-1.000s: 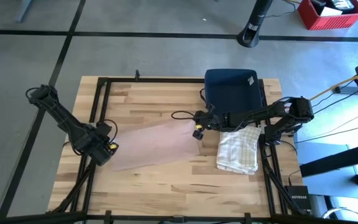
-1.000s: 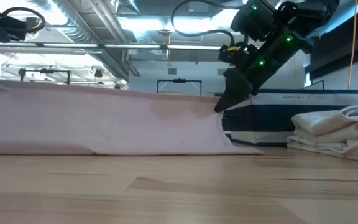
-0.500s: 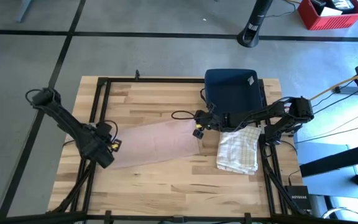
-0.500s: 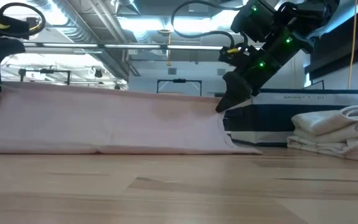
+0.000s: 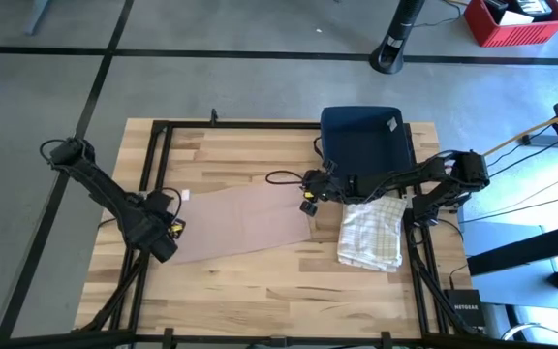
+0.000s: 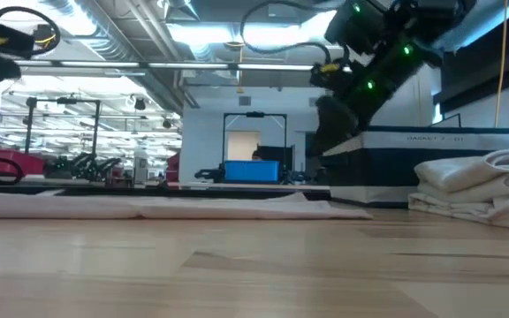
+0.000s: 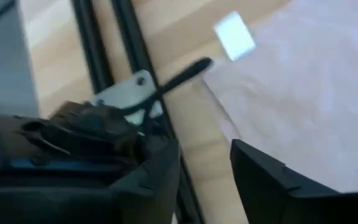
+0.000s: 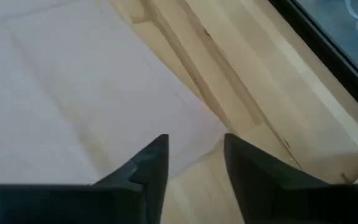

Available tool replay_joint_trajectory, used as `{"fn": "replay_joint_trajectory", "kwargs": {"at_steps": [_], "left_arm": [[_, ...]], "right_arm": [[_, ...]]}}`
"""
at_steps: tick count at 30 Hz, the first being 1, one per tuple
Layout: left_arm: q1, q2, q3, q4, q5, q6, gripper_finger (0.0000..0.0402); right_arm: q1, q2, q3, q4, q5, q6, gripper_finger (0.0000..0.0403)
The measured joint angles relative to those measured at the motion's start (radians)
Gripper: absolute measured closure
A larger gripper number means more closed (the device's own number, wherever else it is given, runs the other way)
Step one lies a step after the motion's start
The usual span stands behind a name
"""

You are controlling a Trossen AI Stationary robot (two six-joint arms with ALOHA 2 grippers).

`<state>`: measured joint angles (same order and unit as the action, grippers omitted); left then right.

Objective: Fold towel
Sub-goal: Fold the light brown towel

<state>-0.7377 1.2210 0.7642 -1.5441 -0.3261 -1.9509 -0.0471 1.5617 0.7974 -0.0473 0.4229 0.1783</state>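
Pink towel [image 5: 240, 221] lies flat mid-table btwn both arms. Left gripper [image 7: 205, 177] and right gripper [image 8: 194, 163] both spread, holding nothing. Looks thin, limp, light; best pinched at corners/edge, prob drapes and slides.

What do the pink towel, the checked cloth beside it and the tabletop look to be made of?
Pink towel: thin, matte woven fabric, probably cotton; it lies flat with faint fold creases. Checked cloth: soft, thicker woven textile, likely a dish towel; it sits in rumpled folded layers with a grid pattern. Table: light wood planks, butcher-block style, with visible grain, joints and a smooth finish.
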Motion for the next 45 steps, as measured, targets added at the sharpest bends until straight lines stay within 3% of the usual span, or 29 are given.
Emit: {"fn": "replay_joint_trajectory", "kwargs": {"at_steps": [5, 10, 13, 17, 22, 31, 36, 40, 42, 45], "left_arm": [[-0.022, -0.013, 0.045, 0.154, -0.066, 0.132, 0.0254], [-0.029, 0.015, -0.008, 0.546, -0.098, 0.398, 0.0260], [-0.029, 0.055, -0.068, 0.743, -0.095, 0.494, 0.0265], [-0.029, 0.134, -0.113, 0.881, -0.018, 0.547, 0.0270], [-0.042, 0.229, -0.116, 1.002, 0.085, 0.575, 0.0271], [-0.083, 0.308, -0.114, 1.334, 0.101, 0.576, 0.0271], [-0.093, 0.292, -0.074, 1.315, 0.121, 0.586, 0.0271], [-0.086, 0.201, 0.001, 1.169, 0.104, 0.633, 0.0271], [-0.067, 0.139, 0.049, 1.045, 0.050, 0.667, 0.0271], [-0.014, 0.045, 0.099, 0.819, -0.076, 0.676, 0.0271]], "right_arm": [[0.021, -0.027, 0.106, -0.152, -0.203, 0.016, 0.0220], [0.132, -0.008, 0.106, -0.008, -0.397, 0.007, 0.0217], [0.204, 0.055, 0.096, 0.008, -0.365, -0.016, 0.0217], [0.252, 0.162, 0.096, -0.020, -0.303, -0.021, 0.0217], [0.303, 0.199, 0.096, -0.128, -0.375, 0.082, 0.0217], [0.514, 0.199, 0.100, -0.198, -0.447, 0.270, 0.0217], [0.626, 0.203, 0.111, -0.169, -0.593, 0.395, 0.0217], [0.659, 0.196, 0.176, -0.258, -0.661, 0.422, 0.0217], [0.653, 0.181, 0.226, -0.333, -0.639, 0.398, 0.0217], [0.626, 0.167, 0.287, -0.439, -0.525, 0.332, 0.0217]]}}
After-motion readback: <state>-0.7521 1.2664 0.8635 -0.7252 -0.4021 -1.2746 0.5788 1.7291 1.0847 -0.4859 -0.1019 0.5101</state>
